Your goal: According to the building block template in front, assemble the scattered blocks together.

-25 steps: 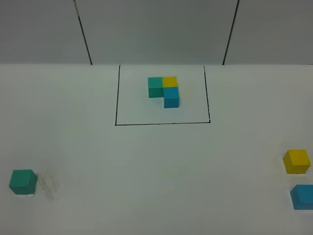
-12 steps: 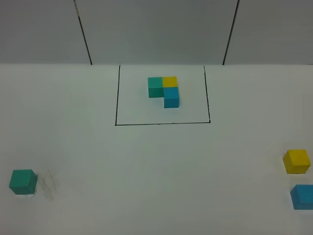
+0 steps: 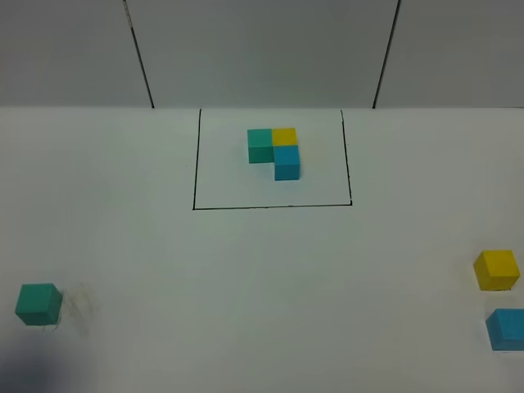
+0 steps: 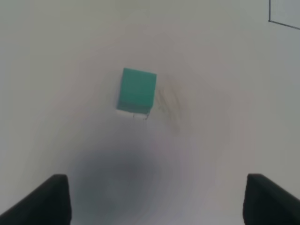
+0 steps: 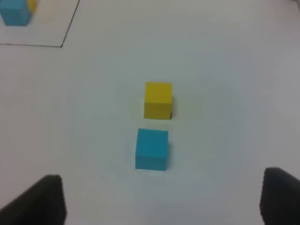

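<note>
From the high camera, the building block template [image 3: 274, 151] is sitting at the far middle of the white table [image 3: 246, 278], inside the black rectangle [image 3: 270, 207]. Teal and yellow are lying side by side, with blue tucked against the yellow on the near side (a neat little L). Down at the near left edge the teal block [image 3: 38, 303] is resting alone, faint scuff marks [image 3: 80, 309] just beside it and a soft dark shadow [image 3: 33, 368] falling on the table close by. Over at the far right edge the yellow block [image 3: 496, 269] and the blue block [image 3: 508, 328] are sitting near each other, not touching, well apart from the teal one.

Over to the left wrist camera. The left gripper [image 4: 159, 201] is hovering above the table with its two dark fingers spread wide and nothing between them. The teal block is lying ahead of it, roughly on the centre line, clear of both fingers.

And the right wrist camera. The right gripper [image 5: 161, 199] is likewise showing its fingers far apart and empty-handed. The blue block is sitting nearer to it, and the yellow block is just beyond with a small gap between them. A corner of the rectangle and part of the template are peeking in at the edge.
</note>
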`<state>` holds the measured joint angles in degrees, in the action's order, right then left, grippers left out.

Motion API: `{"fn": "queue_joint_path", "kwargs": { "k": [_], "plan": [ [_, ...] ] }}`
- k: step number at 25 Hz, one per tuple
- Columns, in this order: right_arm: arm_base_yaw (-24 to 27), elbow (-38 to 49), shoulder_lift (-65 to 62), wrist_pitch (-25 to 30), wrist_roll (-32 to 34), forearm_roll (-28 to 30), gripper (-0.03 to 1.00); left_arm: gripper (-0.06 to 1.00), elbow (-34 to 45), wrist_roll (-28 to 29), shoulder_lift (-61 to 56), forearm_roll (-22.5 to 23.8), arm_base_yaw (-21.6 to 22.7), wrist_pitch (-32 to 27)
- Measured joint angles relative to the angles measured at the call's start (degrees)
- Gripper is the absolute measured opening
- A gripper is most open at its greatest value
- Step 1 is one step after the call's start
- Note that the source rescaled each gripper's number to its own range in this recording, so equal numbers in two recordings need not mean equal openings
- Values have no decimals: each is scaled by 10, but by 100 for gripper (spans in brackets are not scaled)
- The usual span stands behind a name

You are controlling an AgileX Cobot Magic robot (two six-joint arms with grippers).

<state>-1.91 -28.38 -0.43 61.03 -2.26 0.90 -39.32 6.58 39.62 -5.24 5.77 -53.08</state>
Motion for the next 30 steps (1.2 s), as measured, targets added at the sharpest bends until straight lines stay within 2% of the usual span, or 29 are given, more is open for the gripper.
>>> {"fn": "queue_joint_path", "kwargs": {
  "k": [6,12,23,30],
  "plan": [
    [0,0,0,0,0,0,71,62,-88,-42,212,0,0,15],
    [0,0,0,0,0,0,71,62,-104,-75,353,0,0,42],
    [0,0,0,0,0,0,71,62,-106,-115,490,-2,0,134],
    [0,0,0,0,0,0,71,62,-107,-163,551,-57,0,164]
  ]
}}
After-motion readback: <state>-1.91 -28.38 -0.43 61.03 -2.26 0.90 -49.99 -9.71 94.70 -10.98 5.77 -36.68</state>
